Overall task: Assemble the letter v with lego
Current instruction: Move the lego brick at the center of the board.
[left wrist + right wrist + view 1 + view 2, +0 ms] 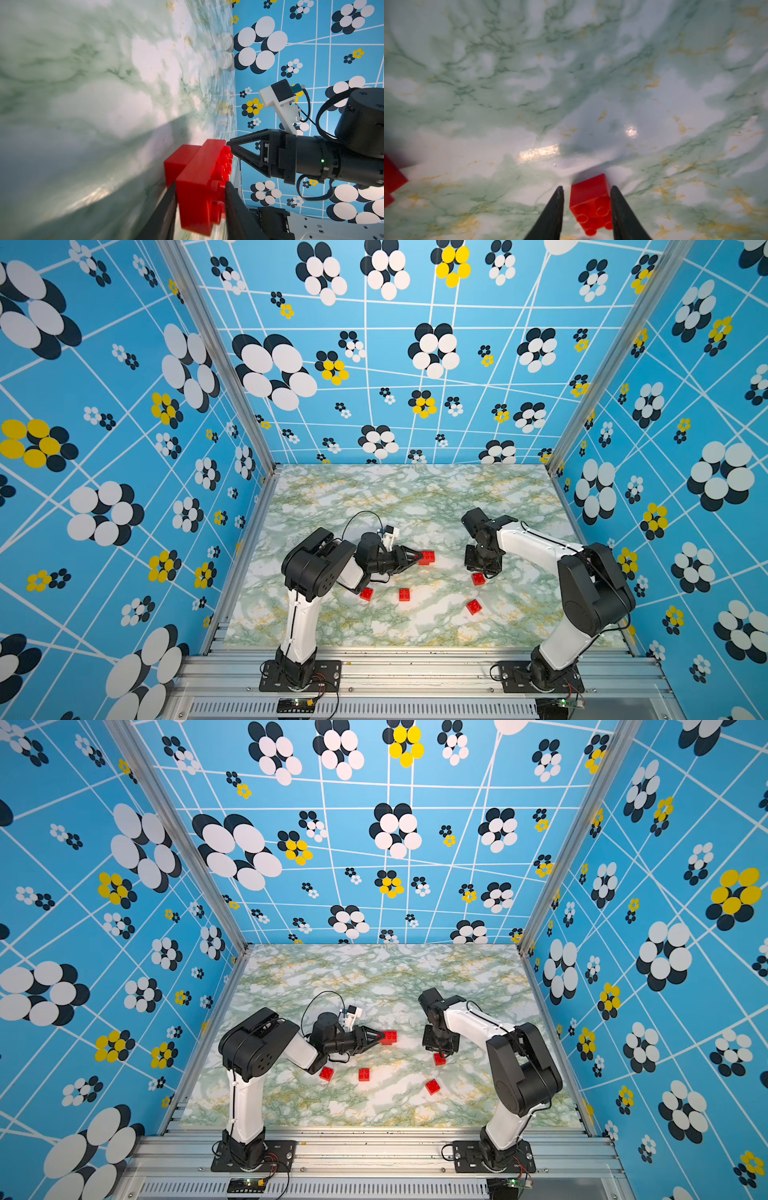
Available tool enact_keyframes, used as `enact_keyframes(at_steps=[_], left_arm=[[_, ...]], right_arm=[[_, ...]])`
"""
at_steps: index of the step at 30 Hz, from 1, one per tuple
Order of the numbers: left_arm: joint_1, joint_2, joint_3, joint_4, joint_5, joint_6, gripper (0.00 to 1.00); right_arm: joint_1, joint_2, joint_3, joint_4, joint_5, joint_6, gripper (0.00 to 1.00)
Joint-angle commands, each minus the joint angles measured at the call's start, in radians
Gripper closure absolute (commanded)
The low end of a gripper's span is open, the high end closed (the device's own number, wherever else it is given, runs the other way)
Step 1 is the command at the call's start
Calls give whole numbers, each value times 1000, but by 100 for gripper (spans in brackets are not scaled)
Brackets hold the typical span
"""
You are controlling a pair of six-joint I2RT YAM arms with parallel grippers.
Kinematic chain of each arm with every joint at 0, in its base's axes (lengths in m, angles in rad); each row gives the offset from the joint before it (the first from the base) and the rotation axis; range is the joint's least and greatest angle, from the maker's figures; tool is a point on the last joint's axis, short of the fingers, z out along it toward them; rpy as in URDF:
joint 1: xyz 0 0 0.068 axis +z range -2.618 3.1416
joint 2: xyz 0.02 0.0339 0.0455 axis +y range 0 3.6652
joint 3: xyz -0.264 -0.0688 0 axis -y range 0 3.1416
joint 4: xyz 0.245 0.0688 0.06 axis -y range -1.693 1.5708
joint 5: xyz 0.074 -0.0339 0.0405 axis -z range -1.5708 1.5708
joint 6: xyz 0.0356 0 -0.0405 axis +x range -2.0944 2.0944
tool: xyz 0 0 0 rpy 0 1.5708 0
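The marble-patterned table (415, 497) is shared by the left arm (299, 614) and the right arm (536, 539). Both tools are held near each other over its middle. A knock between them is to be feared if the right one is swung across while the left one lies low and sideways.

The left gripper (200, 187) is seen part open around the long brick (195, 203), with one finger across the stud face and the other beneath it. A joined short brick (178, 160) is fixed under the long one, so the letter v is only begun, near the table's middle. Studs may be blocked by the upper finger. A downward press on the overhanging end could lever the pair out of the jaws or apart.

The right gripper (587, 188) is set around an upright short brick (589, 193) that stands on the table, and it is not yet clamped. One finger is touched by the brick, and a sliver of table is seen at the other. Because the brick is twisted against the jaws, it could be spun or squeezed out, or carried crooked so that the studs are missed.

The brick by the left arm (366, 593) could be swept aside by that arm. Two other loose bricks (404, 594) are left well apart.
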State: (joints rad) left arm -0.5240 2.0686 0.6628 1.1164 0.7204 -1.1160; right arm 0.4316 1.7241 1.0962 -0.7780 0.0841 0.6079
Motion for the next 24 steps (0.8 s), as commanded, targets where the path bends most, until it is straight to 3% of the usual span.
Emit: enact_keyframes(at_steps=[1,4,9,16,24], left_arm=[[5,33,-24,-56,-26,1,63],[5,34,-23,-56,-26,2,66],[5,36,-22,-59,-27,0,66],[5,36,-18,-66,-23,3,67],[6,40,-12,-65,-22,-1,67]], right_arm=[[4,33,34,-35,-23,-66,61],[4,49,53,-33,-43,-80,60],[4,-13,41,-84,-7,-111,40],[9,-99,-53,-101,-42,-154,40],[7,-19,-51,-57,-75,-220,45]])
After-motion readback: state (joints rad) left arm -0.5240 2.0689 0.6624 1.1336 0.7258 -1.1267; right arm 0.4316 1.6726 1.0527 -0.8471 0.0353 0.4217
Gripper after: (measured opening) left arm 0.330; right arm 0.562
